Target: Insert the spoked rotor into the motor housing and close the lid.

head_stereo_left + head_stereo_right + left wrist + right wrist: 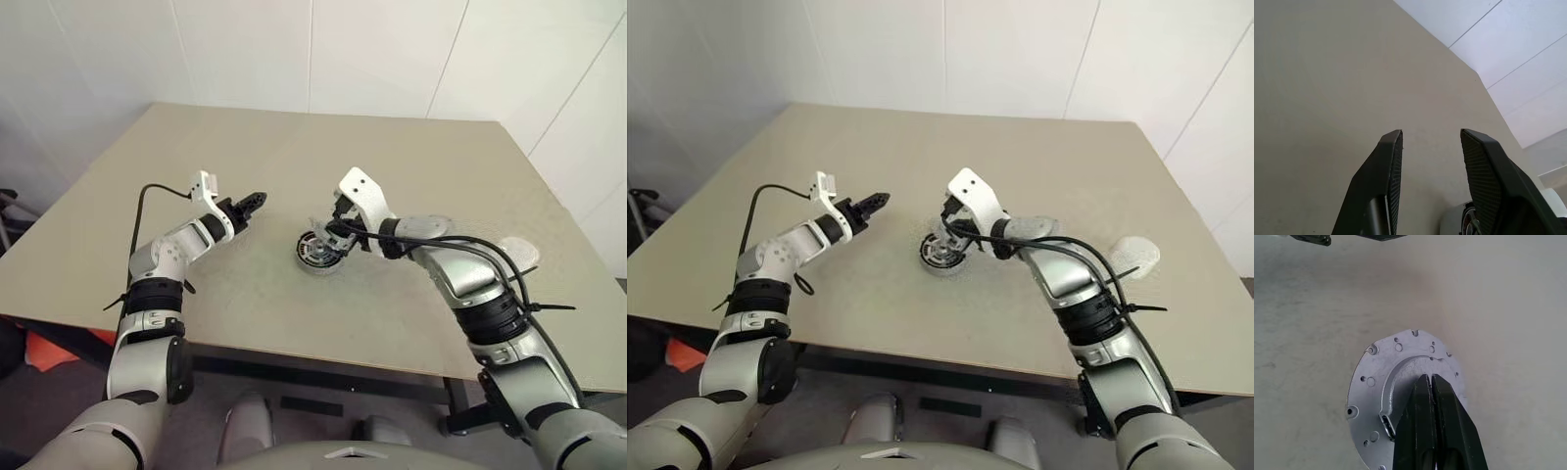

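Silver-grey motor housing [321, 251] sits mid-worktop [411, 166], lid [1400, 396] on top. Right end effector [1431, 382] at its 3 o'clock, fingers pressed together, empty, tips over lid centre. Left end effector [257, 200] at housing's 10 o'clock, part open, holding nothing.

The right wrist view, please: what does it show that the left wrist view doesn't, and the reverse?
Right wrist view: the right gripper, shut, over a round silver disc with small holes, probably the lid. Left wrist view: the white wall beyond the table's far edge. Both: the tan table and the left gripper, open and holding nothing.
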`<state>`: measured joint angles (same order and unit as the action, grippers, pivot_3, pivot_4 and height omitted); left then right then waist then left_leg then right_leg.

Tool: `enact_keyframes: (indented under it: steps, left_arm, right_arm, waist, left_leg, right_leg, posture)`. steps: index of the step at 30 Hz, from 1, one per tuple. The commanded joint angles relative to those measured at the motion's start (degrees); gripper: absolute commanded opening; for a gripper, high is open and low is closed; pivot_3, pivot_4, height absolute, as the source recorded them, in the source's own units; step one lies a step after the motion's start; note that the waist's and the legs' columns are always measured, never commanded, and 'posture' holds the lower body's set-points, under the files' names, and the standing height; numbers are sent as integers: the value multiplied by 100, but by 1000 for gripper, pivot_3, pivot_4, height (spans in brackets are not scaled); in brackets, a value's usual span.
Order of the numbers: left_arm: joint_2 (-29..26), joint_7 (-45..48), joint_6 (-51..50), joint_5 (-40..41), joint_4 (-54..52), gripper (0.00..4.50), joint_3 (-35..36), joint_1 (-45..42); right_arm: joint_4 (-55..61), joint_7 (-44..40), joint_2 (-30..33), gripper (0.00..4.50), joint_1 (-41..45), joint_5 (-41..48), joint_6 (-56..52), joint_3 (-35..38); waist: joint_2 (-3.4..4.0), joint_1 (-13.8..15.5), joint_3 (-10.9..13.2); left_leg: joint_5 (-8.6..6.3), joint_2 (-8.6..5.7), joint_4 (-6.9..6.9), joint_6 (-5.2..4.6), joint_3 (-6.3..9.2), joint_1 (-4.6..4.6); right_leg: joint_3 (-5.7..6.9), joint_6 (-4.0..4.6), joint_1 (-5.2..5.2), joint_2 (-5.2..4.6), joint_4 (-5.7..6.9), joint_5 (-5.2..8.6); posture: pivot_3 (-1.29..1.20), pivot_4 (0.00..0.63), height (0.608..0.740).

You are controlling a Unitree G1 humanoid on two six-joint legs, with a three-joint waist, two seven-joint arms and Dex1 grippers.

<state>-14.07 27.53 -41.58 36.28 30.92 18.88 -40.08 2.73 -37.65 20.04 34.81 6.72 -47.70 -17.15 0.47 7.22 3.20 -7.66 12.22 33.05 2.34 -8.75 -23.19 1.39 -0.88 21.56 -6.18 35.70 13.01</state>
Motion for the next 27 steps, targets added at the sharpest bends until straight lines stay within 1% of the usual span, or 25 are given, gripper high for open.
enact_keyframes:
  steps: [1, 6, 10, 12, 16, 21, 23, 25, 27]
  left_arm:
    - [-76, -10, 94, 55, -120, 1984, 145, -173]
    - [-55, 2, 36, 50, -235, 1984, 124, -161]
    - [-20, 151, -42, -4, -401, 1984, -83, -62]
    - [-27, 242, -74, -39, -474, 1984, -207, -24]
    - [-235, 757, 104, -397, -653, 1984, -759, 81]
    - [-546, 1307, 509, -939, -715, 1984, -1382, 210]
    - [-645, 1464, 671, -1126, -701, 1984, -1558, 242]
    - [-703, 1565, 819, -1280, -672, 1984, -1680, 254]
    - [-751, 1672, 986, -1435, -683, 1984, -1808, 273]
  right_arm:
    - [-490, 209, -290, 18, -92, -33, 72, -48]
    - [-1061, 332, -677, 18, -276, 57, 148, 52]
    - [-1016, 339, -727, 18, -392, 38, 465, 163]
    - [-858, 394, -708, 18, -418, 23, 795, 290]
    - [-402, 118, -502, 18, -402, 285, 1215, 657]
    - [-409, -212, -22, 18, -583, 103, 2076, 583]
    - [-414, -339, 7, 18, -652, 245, 2195, 649]
    - [-377, -454, -115, 18, -722, 547, 2101, 801]
    - [-406, -555, -135, 398, -793, 594, 2190, 792]
  waist:
    - [0, -3, 0]
    - [-3, -4, -5]
    - [-9, -2, -10]
    - [-9, 2, -10]
    - [-8, 5, -8]
    - [-7, 2, -8]
    - [-7, -1, -8]
    - [-7, -8, -8]
    - [-7, -10, -8]
  left_leg:
    - [1, 0, -2, 1, 0, -1]
    - [0, -2, -3, 1, 1, 13]
    - [-1, -3, -6, 1, 4, 39]
    - [-1, -4, -11, 1, 4, 45]
    - [-1, -6, -22, 1, 4, 39]
    - [1, -2, -25, 4, 4, 15]
    - [1, -2, -26, 3, 4, 9]
    - [0, -2, -26, 2, 2, 1]
    - [-2, -2, -27, -2, 1, 0]
  right_leg:
    - [0, 0, 0, 0, -1, 0]
    - [-1, -1, -15, -2, -3, 0]
    - [-2, -2, -40, -3, -5, 1]
    - [-3, -3, -44, -3, -6, 2]
    - [-3, -4, -36, -4, -7, 2]
    - [0, -3, -15, 0, -17, 2]
    - [2, -3, -13, 1, -25, 2]
    - [1, -2, -2, 1, -26, 2]
    - [1, 0, -1, 1, -27, 3]
  posture:
    - [0, 0, 740]
    - [0, 0, 740]
    - [0, 0, 740]
    - [0, 0, 740]
    - [0, 0, 740]
    - [0, 0, 740]
    - [0, 0, 740]
    - [0, 0, 740]
    - [0, 0, 740]
